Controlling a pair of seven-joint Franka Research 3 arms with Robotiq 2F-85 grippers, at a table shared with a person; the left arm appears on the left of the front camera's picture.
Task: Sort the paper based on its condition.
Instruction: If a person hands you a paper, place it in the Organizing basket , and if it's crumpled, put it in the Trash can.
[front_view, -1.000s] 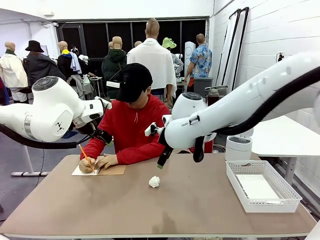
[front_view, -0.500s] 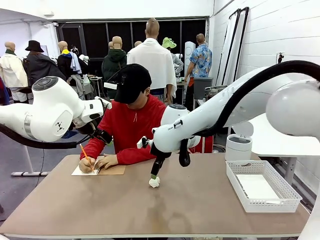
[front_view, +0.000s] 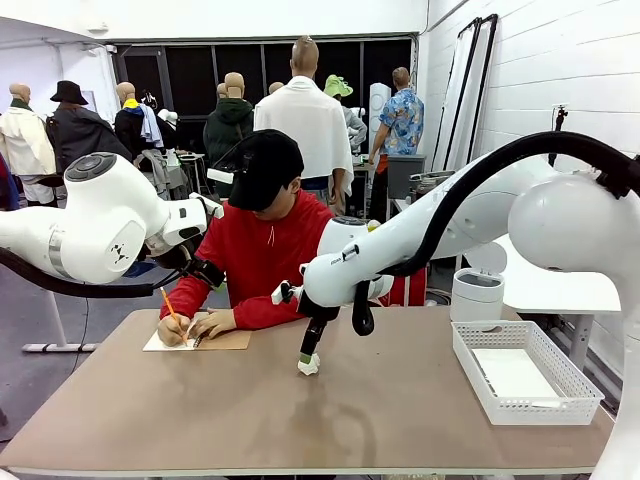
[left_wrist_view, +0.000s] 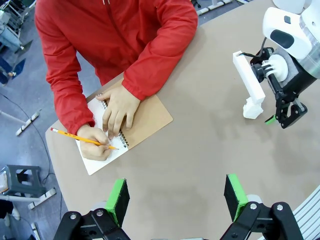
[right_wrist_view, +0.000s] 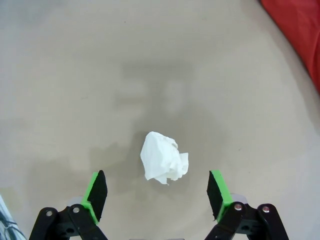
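A crumpled white ball of paper (right_wrist_view: 164, 158) lies on the tan table (front_view: 400, 410) near its middle. My right gripper (right_wrist_view: 157, 194) hangs just above it, open, with one green pad on either side of the ball and not touching it. From the front, the same gripper (front_view: 308, 357) points straight down onto the paper ball (front_view: 312, 367). A flat white sheet (front_view: 512, 375) lies in the white basket (front_view: 470, 372) at the right. My left gripper (left_wrist_view: 177, 200) is open and empty, high over the table in front of the person.
A person in a red top writes with a pencil (left_wrist_view: 82, 139) in a spiral notebook (left_wrist_view: 150, 117) with a brown cover at the far left edge. A white cylindrical bin (front_view: 478, 296) stands behind the basket. Bare tabletop lies in front of the ball.
My right arm has swung left and down, from hovering above the table to just over the crumpled ball. Its jaws stayed open. The left arm has not moved.
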